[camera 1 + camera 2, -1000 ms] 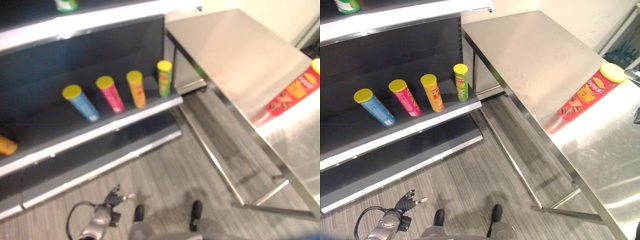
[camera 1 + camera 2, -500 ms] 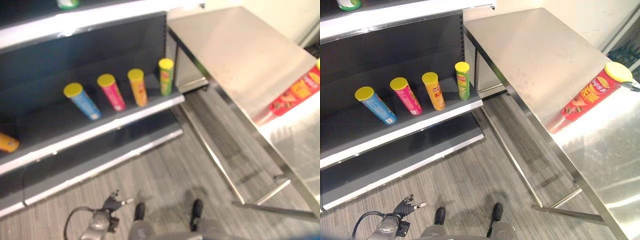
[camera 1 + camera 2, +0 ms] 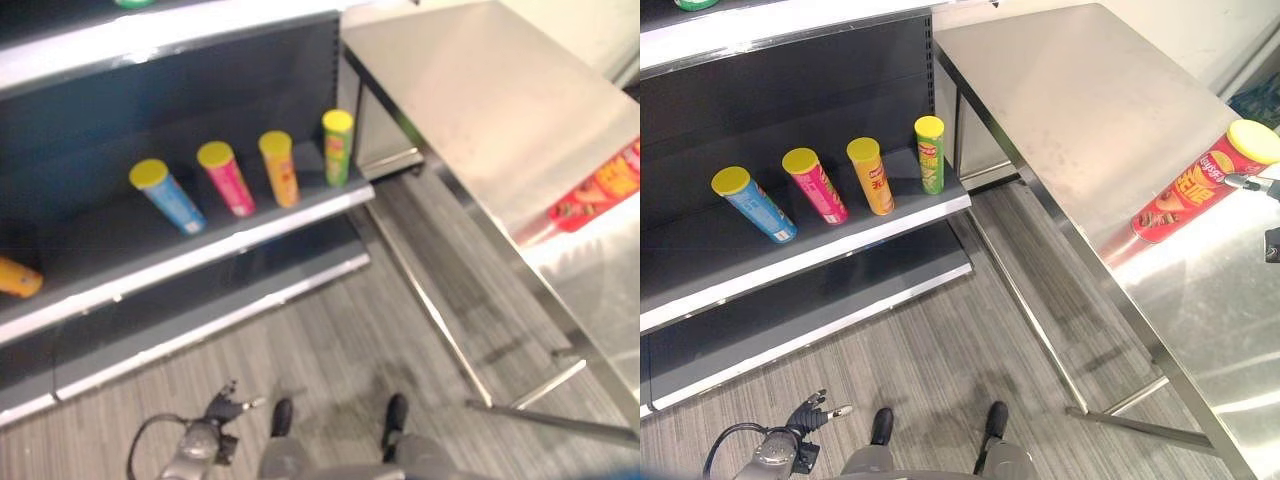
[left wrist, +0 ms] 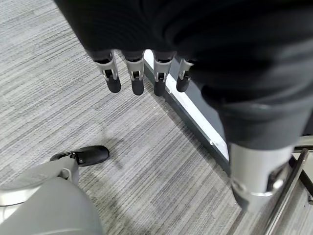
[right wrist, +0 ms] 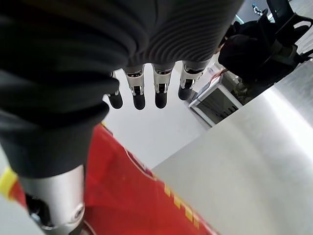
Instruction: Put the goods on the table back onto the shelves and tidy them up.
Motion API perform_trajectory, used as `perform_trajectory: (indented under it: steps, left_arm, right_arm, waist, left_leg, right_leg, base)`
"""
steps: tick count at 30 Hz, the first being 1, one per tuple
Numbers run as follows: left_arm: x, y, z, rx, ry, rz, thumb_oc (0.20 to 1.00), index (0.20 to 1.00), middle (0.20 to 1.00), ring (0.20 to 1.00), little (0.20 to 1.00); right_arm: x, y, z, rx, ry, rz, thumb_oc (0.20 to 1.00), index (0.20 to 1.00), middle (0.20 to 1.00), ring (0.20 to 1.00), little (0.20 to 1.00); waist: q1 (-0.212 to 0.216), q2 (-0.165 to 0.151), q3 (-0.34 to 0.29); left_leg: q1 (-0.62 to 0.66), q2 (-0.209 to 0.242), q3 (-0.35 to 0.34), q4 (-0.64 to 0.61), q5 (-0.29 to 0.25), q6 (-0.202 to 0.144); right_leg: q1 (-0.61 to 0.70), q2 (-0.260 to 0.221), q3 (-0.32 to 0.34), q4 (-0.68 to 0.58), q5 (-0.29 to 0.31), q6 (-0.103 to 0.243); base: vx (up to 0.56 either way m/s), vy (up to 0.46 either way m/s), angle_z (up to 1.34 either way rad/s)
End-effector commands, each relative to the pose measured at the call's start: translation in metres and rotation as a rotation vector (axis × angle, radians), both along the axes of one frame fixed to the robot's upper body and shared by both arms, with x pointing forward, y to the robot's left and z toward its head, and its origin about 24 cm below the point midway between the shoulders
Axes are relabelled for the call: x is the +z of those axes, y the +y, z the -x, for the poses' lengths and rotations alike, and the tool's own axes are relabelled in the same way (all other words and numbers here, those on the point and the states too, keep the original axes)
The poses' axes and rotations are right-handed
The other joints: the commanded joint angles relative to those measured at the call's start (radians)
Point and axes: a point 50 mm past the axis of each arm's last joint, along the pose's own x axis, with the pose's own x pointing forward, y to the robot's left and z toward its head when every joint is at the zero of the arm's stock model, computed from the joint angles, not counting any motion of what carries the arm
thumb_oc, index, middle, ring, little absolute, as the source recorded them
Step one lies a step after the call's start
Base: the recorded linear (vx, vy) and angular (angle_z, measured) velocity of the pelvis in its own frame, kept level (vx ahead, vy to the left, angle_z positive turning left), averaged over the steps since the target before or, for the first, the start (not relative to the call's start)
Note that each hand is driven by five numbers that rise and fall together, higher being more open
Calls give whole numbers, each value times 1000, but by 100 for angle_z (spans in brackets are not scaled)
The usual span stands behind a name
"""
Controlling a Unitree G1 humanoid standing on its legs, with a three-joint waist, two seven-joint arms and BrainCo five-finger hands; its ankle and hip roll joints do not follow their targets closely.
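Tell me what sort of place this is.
Probably a mock shop aisle or retail test area. Dark shelving with white edge strips holds a row of snack cans like store stock, a stainless steel table beside it carries a red can, and the floor is grey carpet.

Two head views high above shelf [image 3: 810, 250] and table [image 3: 1090, 110]; wrist views close along each robot hand.

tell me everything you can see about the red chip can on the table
The red chip can is a tall tube with a yellow lid, its printed wrapper showing chips and yellow lettering. It stands upright on the steel table, near the table's right side, lid end pointing up. The right hand, fingers relaxed, hangs right by it; contact is unclear.
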Motion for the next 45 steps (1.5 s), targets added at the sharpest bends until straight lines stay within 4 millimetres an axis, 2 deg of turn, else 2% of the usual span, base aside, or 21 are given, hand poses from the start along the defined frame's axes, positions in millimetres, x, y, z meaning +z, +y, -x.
perform_trajectory:
  steps: [1, 11, 23, 25, 26, 27, 39, 45]
  left_arm:
    - [11, 15, -16, -26, -46, -48, 1000, 1000, 1000, 1000, 1000]
    - [11, 14, -15, -25, -48, -33, 1000, 1000, 1000, 1000, 1000]
    - [13, 15, -16, -35, -57, -29, 1000, 1000, 1000, 1000, 1000]
    - [14, 16, -16, -35, -58, -28, 1000, 1000, 1000, 1000, 1000]
    - [13, 16, -16, -35, -58, -28, 1000, 1000, 1000, 1000, 1000]
    - [13, 16, -15, -38, -57, -30, 1000, 1000, 1000, 1000, 1000]
    - [13, 17, -12, -38, -51, -38, 1000, 1000, 1000, 1000, 1000]
    - [12, 20, -10, -10, -50, -41, 1000, 1000, 1000, 1000, 1000]
  right_arm:
    - [31, 12, -8, 34, -137, 15, 1000, 1000, 1000, 1000, 1000]
    - [31, 27, -12, 175, -191, -88, 1000, 1000, 1000, 1000, 1000]
    - [38, 37, -19, 228, -170, -51, 1000, 1000, 1000, 1000, 1000]
    - [39, 38, -19, 237, -155, -35, 401, 401, 401, 401, 401]
    - [39, 38, -19, 237, -155, -35, 253, 253, 253, 253, 253]
    - [41, 38, -19, 239, -153, -24, 200, 200, 200, 200, 200]
    - [50, 45, -15, 283, -172, 19, 200, 200, 200, 200, 200]
    - [57, 57, -13, 318, -238, 36, 200, 200, 200, 200, 200]
  waist:
    - [39, -81, 22]
    - [51, -77, 20]
    - [63, -84, 16]
    - [64, -85, 15]
    - [64, -85, 15]
    - [65, -86, 14]
    - [66, -87, 4]
    - [70, -77, -8]
  left_leg:
    - [56, -9, 4, -2, -93, 0]
    - [64, -11, -5, -2, -97, -1]
    - [68, -8, -3, -2, -97, -4]
    - [68, -8, -5, -2, -96, -5]
    - [68, -8, -5, -2, -96, -5]
    - [68, -8, -5, -2, -97, -5]
    - [88, 1, 1, -2, -102, -9]
    - [100, 14, 4, -2, -100, -19]
  right_leg:
    - [-7, -54, 53, 4, -42, 73]
    - [15, -57, 36, 5, -52, 72]
    - [23, -59, 26, 3, -53, 75]
    - [25, -59, 23, 3, -54, 75]
    - [25, -59, 23, 3, -54, 75]
    - [26, -59, 23, 3, -53, 75]
    - [49, -56, 18, 3, -65, 73]
    - [66, -48, 14, 3, -80, 65]
  base:
    - [0, 0, 0]
    - [14, 1, 4]
    - [2, 0, 1]
    - [5, 0, 3]
    - [0, 0, 0]
    - [0, 0, 0]
    - [0, -3, 0]
    - [7, -42, 0]
